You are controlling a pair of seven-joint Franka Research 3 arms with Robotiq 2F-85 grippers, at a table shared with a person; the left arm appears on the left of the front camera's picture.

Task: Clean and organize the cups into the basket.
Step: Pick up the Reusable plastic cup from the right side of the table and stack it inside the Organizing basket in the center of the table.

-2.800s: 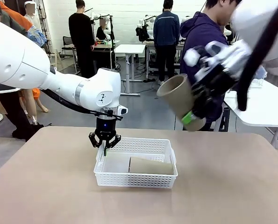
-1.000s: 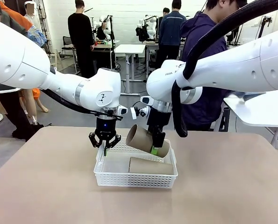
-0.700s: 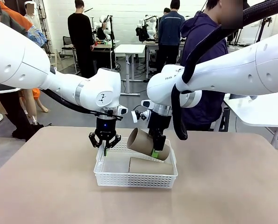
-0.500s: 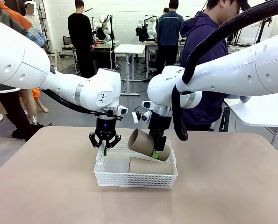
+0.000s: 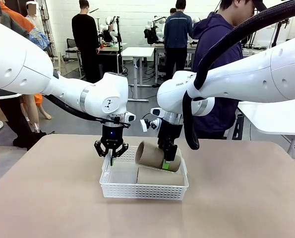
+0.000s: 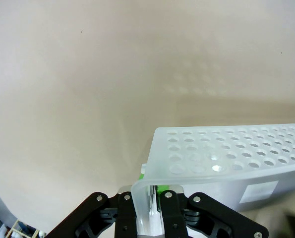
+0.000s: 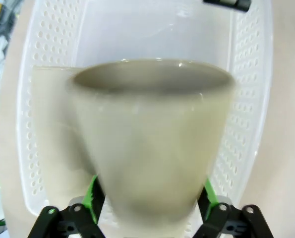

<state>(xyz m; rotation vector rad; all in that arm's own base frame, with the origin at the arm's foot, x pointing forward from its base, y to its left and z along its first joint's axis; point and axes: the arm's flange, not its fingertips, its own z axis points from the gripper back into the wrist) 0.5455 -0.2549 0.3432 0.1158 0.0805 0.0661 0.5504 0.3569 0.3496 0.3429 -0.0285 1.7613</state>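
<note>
Front view: left gripper [image 5: 111, 159] pinches the basket [image 5: 142, 191] rim; right gripper [image 5: 165, 161] straddles a tan cup [image 5: 148, 154] over the basket, can't tell if it's gripping. Looks light, stiff, smooth, so I'd grab mid-body.

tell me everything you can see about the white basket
The basket is shallow and rectangular, white plastic by its look, its walls pierced by rows of small holes. A pale label sits on one wall. It rests flat on the tan table. The left gripper is shut on its left wall near the far corner. Inside, a tan cup lies on its side at the right, and a second tan cup lies tilted behind it, between the fingers of the right gripper.
</note>
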